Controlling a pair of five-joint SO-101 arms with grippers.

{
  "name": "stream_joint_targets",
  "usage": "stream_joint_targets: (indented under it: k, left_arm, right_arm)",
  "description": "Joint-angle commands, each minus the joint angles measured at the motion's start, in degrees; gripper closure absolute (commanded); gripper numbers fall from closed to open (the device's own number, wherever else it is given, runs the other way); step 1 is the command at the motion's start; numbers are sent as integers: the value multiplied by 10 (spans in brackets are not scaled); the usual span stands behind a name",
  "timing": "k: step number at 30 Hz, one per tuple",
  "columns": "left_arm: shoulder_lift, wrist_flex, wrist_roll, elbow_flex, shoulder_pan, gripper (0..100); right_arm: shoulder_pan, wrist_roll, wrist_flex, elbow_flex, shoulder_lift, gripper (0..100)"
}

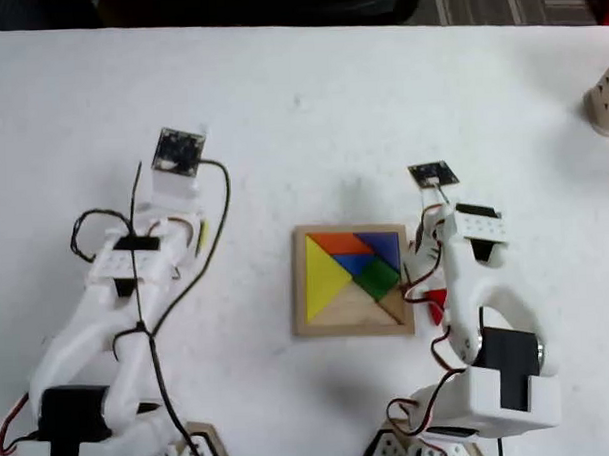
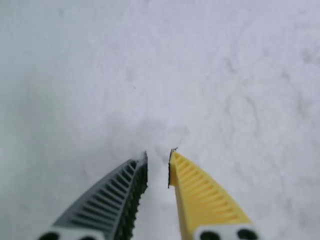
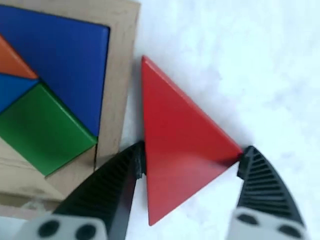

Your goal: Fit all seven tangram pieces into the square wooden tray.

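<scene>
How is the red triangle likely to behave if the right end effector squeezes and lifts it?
Probably stiff and light: the red triangle looks thin, flat and solid. One finger sits at a corner, so it may pivot or slip. Lying flat, it should not roll.

A white table [image 1: 300, 98] is spanning the work area. A beige perforated object [image 1: 607, 99] is standing at its far right edge. A dark strip of room [image 1: 277, 4] is showing beyond the far edge.

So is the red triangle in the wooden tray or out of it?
Out. The red triangle lies on the white table beside the tray, just past its outer rim, clamped in the right gripper.
</scene>
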Motion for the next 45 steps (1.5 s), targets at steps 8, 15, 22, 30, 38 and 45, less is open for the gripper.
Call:
stream_joint_targets:
  k: [8, 15, 22, 30, 38, 45]
  left_arm:
    - [-7, -25, -5, -3, 16, 891]
    - [-7, -25, -5, -3, 16, 891]
    - [-7, -25, -5, -3, 16, 891]
    - [-7, -25, -5, -2, 16, 891]
    - [-7, -25, -5, -2, 16, 891]
    - [-7, -25, -5, -3, 16, 891]
  right_arm:
    - [15, -4, 5, 4, -2, 751]
    - [65, 3, 8, 6, -3, 751]
    - [64, 17, 45, -2, -18, 751]
    - [57, 17, 41, 1, -68, 752]
    - [53, -66, 64, -5, -99, 750]
    - [11, -99, 106, 9, -219, 882]
